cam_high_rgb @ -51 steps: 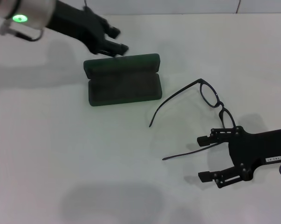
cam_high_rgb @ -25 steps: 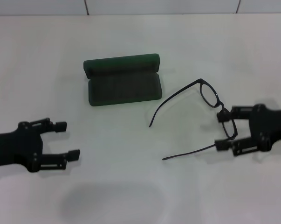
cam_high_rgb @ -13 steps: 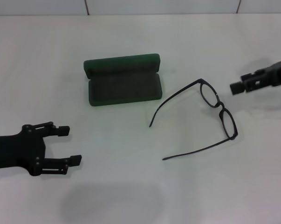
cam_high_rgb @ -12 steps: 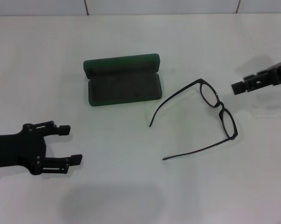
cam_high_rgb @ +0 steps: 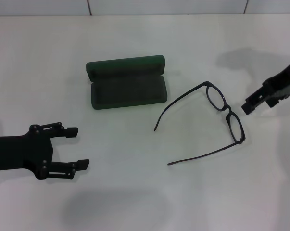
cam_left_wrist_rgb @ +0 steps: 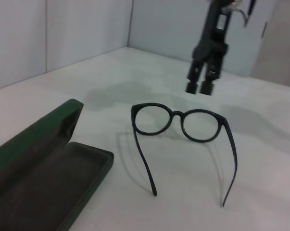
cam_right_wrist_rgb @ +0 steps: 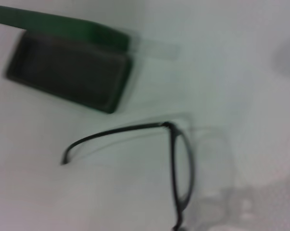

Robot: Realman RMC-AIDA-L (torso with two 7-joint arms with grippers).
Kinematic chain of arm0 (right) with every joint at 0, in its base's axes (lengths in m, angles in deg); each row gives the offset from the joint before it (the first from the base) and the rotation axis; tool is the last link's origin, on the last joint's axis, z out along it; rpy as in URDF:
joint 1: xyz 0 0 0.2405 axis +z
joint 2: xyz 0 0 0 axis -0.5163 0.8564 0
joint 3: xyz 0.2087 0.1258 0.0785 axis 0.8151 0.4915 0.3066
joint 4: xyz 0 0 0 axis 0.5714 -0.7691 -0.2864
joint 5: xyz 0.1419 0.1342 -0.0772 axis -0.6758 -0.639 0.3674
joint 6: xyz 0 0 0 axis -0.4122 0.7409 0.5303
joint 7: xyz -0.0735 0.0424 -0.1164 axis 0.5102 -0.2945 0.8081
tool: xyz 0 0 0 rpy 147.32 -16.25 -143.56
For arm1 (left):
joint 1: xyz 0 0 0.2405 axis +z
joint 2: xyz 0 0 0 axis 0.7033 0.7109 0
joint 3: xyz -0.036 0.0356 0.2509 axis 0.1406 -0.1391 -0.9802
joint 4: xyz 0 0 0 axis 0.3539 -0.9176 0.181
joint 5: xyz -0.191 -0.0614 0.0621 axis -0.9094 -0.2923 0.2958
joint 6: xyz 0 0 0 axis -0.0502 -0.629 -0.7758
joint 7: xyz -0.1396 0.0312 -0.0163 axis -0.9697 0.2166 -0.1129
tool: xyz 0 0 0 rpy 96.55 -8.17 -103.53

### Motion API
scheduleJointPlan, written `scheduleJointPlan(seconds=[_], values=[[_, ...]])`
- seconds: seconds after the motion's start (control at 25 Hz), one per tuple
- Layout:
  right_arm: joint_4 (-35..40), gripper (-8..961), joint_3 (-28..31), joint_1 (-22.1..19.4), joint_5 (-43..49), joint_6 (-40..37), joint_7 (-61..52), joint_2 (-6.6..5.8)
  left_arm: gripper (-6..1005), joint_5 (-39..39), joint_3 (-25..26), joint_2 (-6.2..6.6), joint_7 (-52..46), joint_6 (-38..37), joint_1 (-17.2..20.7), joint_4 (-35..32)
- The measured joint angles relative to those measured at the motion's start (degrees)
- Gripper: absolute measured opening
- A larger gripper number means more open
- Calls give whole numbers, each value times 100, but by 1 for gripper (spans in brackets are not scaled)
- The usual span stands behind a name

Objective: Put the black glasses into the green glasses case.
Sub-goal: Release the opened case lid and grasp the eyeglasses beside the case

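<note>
On the table (cam_high_rgb: 193, 202), the black glasses (cam_high_rgb: 225, 111) lie unfolded, temples toward the front left, past the green glasses case (cam_high_rgb: 127, 82), which sits open for loading. Right pincer (cam_high_rgb: 249, 107) hovers just beside the frame, nothing held; fingers apart, how wide cannot be told. Left pincer (cam_high_rgb: 76, 147) waits released, well apart.

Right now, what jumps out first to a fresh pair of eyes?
The black glasses lie unfolded on the white table, temples pointing to the front left, the open, empty green glasses case behind and to their left. The right pincer hovers just beside the frame's front; the left pincer sits open near the table's front-left.
</note>
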Motion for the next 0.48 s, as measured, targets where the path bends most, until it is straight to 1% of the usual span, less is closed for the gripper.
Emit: scheduleJointPlan(seconds=[0.16,0.2,0.28,0.48], values=[[-52,867,-11,277,577,179,-450,173,893,68,0,-13,233,21,9,0],[-55,867,-14,355,703,195,-564,234,893,69,0,-13,263,29,14,0],[-43,866,-24,465,806,222,-700,327,893,69,0,-13,283,32,25,0],[-20,865,-222,677,976,410,-1026,505,893,85,0,7,254,4,51,-1]])
